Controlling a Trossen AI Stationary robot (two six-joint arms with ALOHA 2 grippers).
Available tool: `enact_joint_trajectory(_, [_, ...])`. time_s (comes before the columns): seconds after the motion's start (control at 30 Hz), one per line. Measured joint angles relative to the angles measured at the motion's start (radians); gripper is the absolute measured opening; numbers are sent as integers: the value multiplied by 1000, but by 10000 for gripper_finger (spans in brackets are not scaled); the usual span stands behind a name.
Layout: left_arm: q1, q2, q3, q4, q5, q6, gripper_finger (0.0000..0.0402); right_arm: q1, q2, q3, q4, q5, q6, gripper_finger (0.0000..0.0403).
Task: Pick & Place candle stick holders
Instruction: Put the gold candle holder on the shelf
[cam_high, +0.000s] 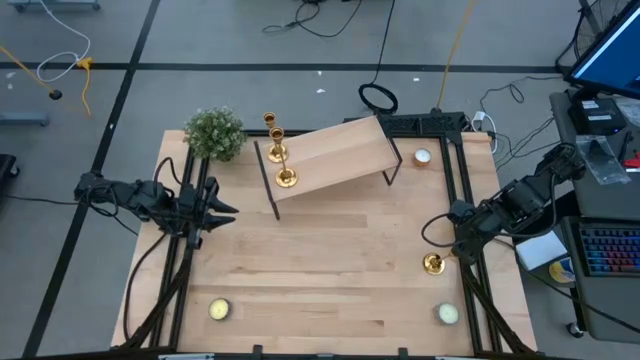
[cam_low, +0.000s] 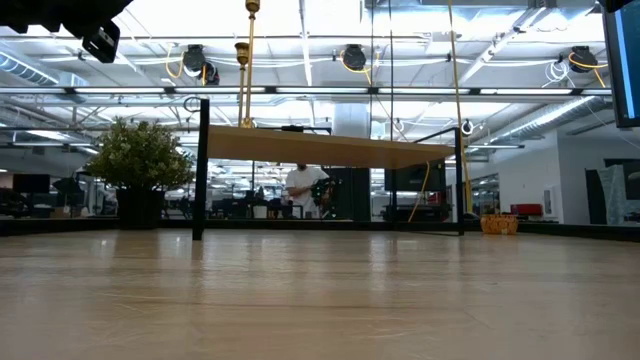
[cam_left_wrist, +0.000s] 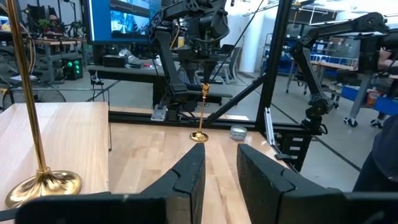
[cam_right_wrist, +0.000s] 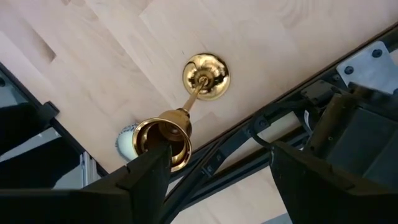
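Observation:
One gold candle stick holder (cam_high: 433, 263) stands upright on its round base (cam_right_wrist: 206, 76) near the table's right edge. My right gripper (cam_right_wrist: 221, 155) hangs just above it, pointing down and open. The top cup (cam_right_wrist: 163, 138) shows beside one fingertip, with nothing between the fingers. Seen from the left wrist, that gripper (cam_left_wrist: 205, 73) sits right over the holder's top (cam_left_wrist: 204, 90). Two more gold holders (cam_high: 280, 152) stand on the left end of the wooden shelf (cam_high: 330, 155). My left gripper (cam_high: 225, 212) waits at the table's left, level, its fingers (cam_left_wrist: 193, 177) a little apart and holding nothing.
A potted plant (cam_high: 215, 133) stands at the far left by the shelf. Tealights lie at the near left (cam_high: 219, 309), the near right (cam_high: 447, 313) and just right of the shelf's right end (cam_high: 422, 156). Black frame rails (cam_high: 470, 300) run along the table's sides.

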Motion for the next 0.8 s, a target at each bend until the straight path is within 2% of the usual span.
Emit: enact_joint_trajectory(0.8, [0, 0, 0, 0, 0, 0, 93, 0, -4, 0, 0, 5, -120, 254])
